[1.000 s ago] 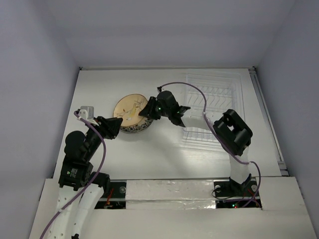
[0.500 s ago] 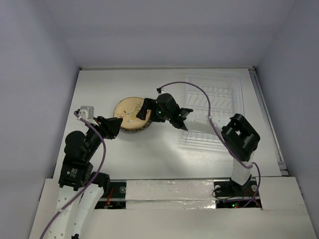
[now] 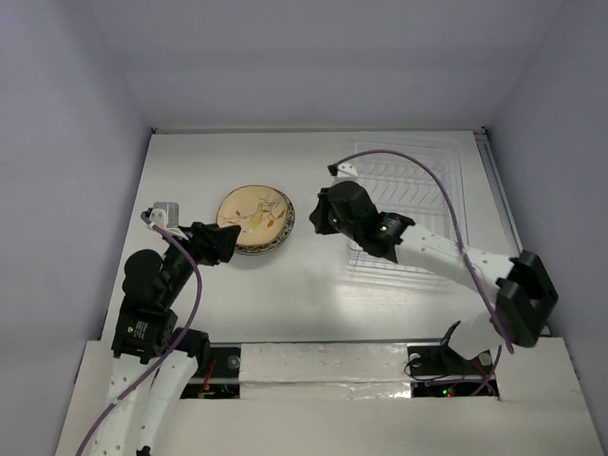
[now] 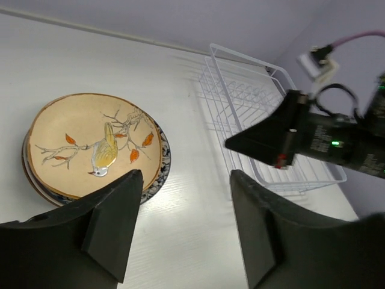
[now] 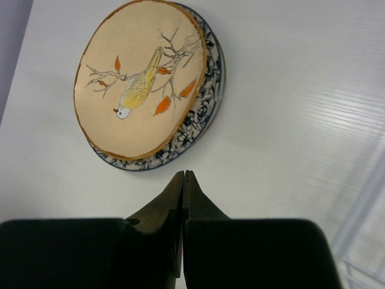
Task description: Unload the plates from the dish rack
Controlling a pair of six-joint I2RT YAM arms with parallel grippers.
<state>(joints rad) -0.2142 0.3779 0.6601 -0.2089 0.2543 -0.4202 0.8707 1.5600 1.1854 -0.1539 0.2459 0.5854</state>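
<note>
Now, tan plate flat face-up, rack long axis fwd-back

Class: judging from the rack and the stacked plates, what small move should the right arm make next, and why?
Probably pull the right hand back toward its base: it is shut, clear of the tan plate lying atop the stack, and no plate shows in the dish rack.

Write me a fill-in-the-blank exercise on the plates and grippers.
The tan plate on top of the stack bears a painted ____. The right gripper is ____. The left gripper is ____. In the top view, the stack lies ____ of the dish rack.
Missing: bird; shut; open; left.
</note>
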